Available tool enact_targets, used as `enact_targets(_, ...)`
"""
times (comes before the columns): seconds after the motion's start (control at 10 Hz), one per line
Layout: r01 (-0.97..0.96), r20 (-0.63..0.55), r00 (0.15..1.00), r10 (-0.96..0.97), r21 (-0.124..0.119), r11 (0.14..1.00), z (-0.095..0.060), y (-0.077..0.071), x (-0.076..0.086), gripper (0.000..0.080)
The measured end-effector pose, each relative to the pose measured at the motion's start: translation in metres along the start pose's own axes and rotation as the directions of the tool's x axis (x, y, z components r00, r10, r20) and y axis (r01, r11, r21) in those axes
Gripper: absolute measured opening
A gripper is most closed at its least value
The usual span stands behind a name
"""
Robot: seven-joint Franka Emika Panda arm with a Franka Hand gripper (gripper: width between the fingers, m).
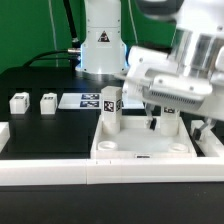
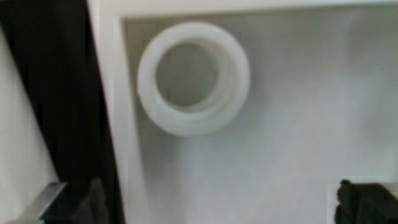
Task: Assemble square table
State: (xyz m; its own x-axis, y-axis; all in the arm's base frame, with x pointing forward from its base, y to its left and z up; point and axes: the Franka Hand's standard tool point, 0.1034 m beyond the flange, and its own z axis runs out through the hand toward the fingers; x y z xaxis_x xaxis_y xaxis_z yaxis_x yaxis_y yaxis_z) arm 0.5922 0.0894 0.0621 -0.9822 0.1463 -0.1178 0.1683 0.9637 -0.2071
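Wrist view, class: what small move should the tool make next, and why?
Probably lift the tool clear of the table top: its fingers look open and empty, the round socket beneath is unfilled, only two legs stand upright, and two leg blocks lie loose at the exterior view's left.

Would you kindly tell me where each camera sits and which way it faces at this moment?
Exterior view: off the arm, a little above the table, facing the arm's base; it shows the gripper over the square tabletop.
Wrist view: on the wrist, looking down onto the tabletop's round socket; only the dark fingertips show.
Shared: the white tabletop and the gripper's fingers.
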Motion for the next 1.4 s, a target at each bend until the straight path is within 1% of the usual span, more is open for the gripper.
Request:
enact_targets(0.1,-0.021,0.024,0.999,0.021,0.02,1.0,-0.024,-0.018,-0.01,0.0649)
enact_targets(0.2,-0.058,0.057,0.997,0.056,0.037,0.998,-0.048,-0.047,-0.021,0.0649)
enact_targets(0.3,-0.095,0.079,0.993,0.092,0.045,0.994,-0.062,-0.075,-0.028,0.0649)
enact_targets(0.5,-0.23,0.091,0.97,0.224,0.064,0.971,-0.067,-0.132,-0.029,0.0649)
enact_targets(0.6,-0.289,0.111,0.953,0.282,0.049,0.956,-0.071,-0.156,-0.034,0.0649)
enact_targets(0.7,-0.371,0.124,0.923,0.365,0.03,0.928,-0.07,-0.167,-0.036,0.0649)
enact_targets(0.8,-0.413,0.119,0.905,0.408,0.025,0.91,-0.069,-0.159,-0.034,0.0649)
enact_targets(0.9,-0.48,0.12,0.872,0.475,0.015,0.877,-0.069,-0.158,-0.034,0.0649)
enact_targets(1.1,-0.565,0.12,0.819,0.561,0.004,0.825,-0.068,-0.159,-0.034,0.0649)
enact_targets(1.3,-0.688,0.118,0.719,0.685,-0.016,0.725,-0.068,-0.159,-0.033,0.0649)
enact_targets(1.4,-0.762,0.108,0.641,0.76,-0.027,0.647,-0.062,-0.165,-0.024,0.0649)
